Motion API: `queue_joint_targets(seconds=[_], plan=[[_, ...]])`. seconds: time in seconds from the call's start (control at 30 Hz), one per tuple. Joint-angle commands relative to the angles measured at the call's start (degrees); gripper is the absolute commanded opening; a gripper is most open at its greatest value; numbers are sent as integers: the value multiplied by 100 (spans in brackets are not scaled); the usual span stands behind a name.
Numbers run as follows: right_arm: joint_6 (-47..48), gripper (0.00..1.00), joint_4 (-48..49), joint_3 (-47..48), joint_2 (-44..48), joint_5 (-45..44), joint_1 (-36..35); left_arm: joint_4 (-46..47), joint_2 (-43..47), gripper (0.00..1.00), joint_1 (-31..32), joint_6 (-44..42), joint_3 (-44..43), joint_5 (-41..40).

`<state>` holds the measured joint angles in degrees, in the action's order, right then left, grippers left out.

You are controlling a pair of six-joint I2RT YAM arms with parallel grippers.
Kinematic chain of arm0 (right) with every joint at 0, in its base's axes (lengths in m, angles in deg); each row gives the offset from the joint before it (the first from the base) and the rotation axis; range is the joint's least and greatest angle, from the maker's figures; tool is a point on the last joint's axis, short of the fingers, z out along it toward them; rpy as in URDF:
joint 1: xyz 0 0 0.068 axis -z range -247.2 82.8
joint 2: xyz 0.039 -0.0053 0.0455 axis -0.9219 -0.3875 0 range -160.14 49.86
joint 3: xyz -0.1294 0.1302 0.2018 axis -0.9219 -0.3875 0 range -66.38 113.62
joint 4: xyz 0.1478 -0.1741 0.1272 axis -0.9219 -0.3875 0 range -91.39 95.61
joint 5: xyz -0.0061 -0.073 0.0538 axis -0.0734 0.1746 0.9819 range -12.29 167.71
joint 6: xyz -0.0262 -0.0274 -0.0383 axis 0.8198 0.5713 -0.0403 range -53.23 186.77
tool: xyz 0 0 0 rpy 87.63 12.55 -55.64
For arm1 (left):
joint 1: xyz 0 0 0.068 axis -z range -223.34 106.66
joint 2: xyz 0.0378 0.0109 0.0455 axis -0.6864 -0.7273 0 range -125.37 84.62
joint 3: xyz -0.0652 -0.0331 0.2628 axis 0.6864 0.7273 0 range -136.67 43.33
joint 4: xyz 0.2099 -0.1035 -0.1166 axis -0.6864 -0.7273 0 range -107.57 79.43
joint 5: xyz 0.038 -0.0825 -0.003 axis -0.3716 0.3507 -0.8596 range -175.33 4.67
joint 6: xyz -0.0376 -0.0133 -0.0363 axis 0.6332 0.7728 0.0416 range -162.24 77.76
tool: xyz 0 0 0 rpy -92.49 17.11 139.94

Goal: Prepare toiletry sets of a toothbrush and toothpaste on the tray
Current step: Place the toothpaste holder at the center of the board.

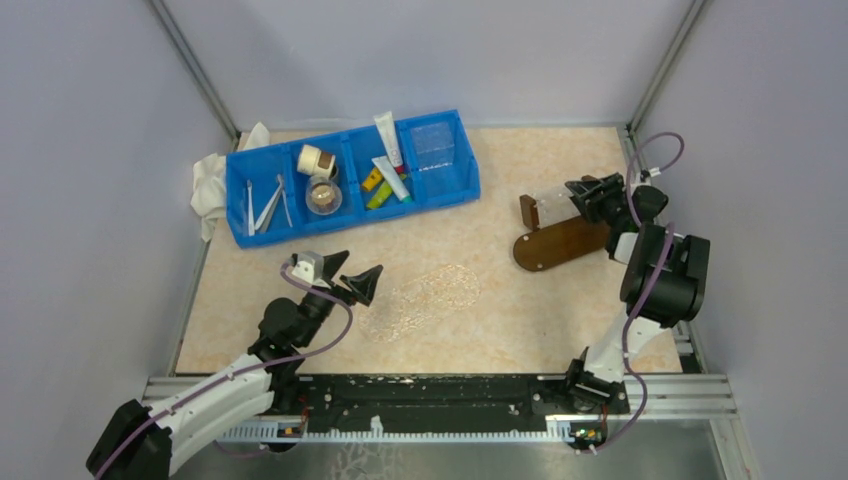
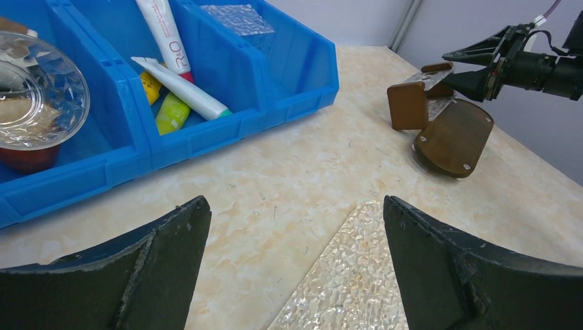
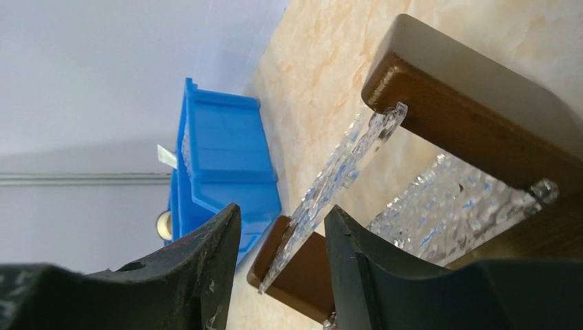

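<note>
No set made: tray (image 1: 430,295) bare; toothbrushes (image 1: 268,205), toothpaste (image 1: 392,178) in bin (image 1: 350,225). Left end effector (image 1: 352,275) released, empty. Right end effector (image 3: 283,210) parted astride plate (image 3: 330,179) in rack (image 3: 474,117).

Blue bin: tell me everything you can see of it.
The blue bin is glossy plastic, long, open-topped, split into four compartments. It sits flat on the table, far left, slightly angled. Left to right it holds toothbrushes, cups, toothpaste tubes, and a clear textured piece. A white cloth lies at its left end.
</note>
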<state>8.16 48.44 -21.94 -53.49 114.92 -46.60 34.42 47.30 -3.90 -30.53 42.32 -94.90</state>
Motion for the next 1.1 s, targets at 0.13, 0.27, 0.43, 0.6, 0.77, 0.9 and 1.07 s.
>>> queue_joint_targets(seconds=[0.13, 0.27, 0.43, 0.6, 0.77, 0.9, 1.07], plan=[[762, 48, -701, 242, 469, 50, 105, 168, 63, 99, -16, -53, 542, 42], [797, 44, -749, 258, 260, 59, 159, 168, 85, 99, -12, -50, 550, 44], [853, 33, -805, 258, 181, 84, 239, 168, 98, 99, -8, -45, 559, 33], [1275, 27, -1556, 407, 205, -205, 261, 173, 76, 99, -7, -40, 550, 30], [1660, 23, -2237, 575, 176, -335, 269, 169, 89, 99, -15, -46, 554, 39], [1742, 23, -2297, 547, 308, -314, 279, 176, 76, 99, -6, -50, 548, 41], [1989, 23, -2557, 597, 307, -433, 278, 177, 81, 99, -9, -46, 550, 42]])
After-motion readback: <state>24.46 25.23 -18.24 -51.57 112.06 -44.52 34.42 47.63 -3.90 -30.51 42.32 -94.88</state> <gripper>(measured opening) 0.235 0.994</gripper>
